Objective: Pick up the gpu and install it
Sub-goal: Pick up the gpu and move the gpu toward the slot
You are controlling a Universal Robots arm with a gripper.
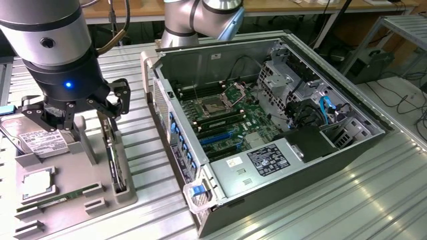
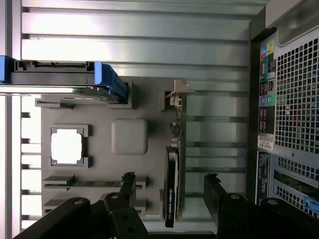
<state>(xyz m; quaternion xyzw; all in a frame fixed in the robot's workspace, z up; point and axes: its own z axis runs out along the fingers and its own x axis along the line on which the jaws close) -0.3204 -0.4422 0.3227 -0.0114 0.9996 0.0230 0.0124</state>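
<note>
1. Gripper (image 2: 170, 181) hangs over the grey parts tray (image 1: 87, 167), jaws spread wide and holding nothing. One finger (image 2: 127, 185) stands to either side of the gpu.
2. Toward the exterior view's left, the tray holds a hard drive (image 1: 30, 137), a CPU (image 1: 37, 182) and a RAM stick (image 1: 63, 196). All three lie clear of the gap between the jaws.
3. Next comes the gpu (image 1: 115, 160), standing on edge in a slot along the tray's case-side edge. Its silver bracket (image 2: 178, 92) is at the hard-drive end and its black fan section lies beneath the jaws.
4. Its long axis runs crosswise to the line between the fingers, so only its thin thickness faces the pads. It sits roughly midway between them and, I judge, untouched.
5. At the exterior view's right, just beside the tray, lies the open computer case (image 1: 267, 165) with its motherboard (image 1: 227, 120) exposed. The gpu is not yet installed.
</note>
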